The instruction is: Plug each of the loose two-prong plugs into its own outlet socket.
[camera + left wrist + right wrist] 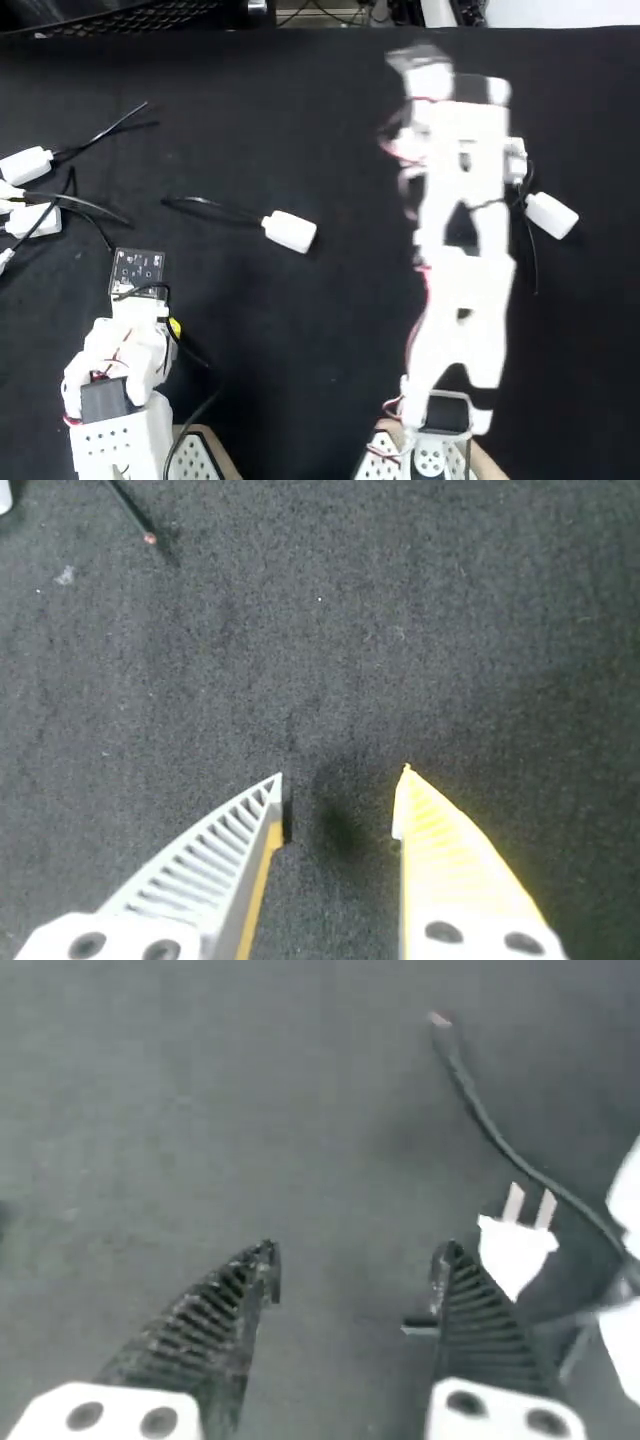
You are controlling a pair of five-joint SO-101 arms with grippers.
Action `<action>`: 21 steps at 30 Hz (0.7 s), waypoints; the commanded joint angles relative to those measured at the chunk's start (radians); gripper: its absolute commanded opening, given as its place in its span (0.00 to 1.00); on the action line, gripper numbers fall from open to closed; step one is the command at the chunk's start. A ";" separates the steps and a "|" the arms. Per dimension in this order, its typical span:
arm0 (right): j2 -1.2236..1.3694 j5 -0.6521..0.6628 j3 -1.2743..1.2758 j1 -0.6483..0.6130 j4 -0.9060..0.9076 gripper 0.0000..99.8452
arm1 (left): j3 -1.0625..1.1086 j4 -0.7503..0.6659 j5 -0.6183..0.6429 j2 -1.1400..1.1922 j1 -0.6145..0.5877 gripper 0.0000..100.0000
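Black cloth covers the desk (300,330). The left end effector (340,790), released, hangs over bare cloth near the front left corner. The right end effector (355,1260), also released, has a plug (515,1245) just beside one finger, toward the right edge. A white corded block lies mid-desk, and white corded blocks (27,165) lie by the left edge.

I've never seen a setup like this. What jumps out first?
The right arm is stretched far up the black table, its open gripper close beside a white two-prong plug. A white corded block lies mid-table, and more white corded pieces crowd the left edge.
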 commanded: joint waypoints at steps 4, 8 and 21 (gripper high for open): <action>0.024 0.044 -0.008 0.103 -0.012 0.24 | 0.016 0.006 0.002 0.000 0.005 0.18; 0.074 0.107 -0.010 0.147 -0.049 0.24 | 0.016 0.006 0.002 0.000 0.005 0.18; 0.101 0.167 -0.001 0.226 -0.141 0.24 | 0.016 0.006 0.002 0.000 0.005 0.18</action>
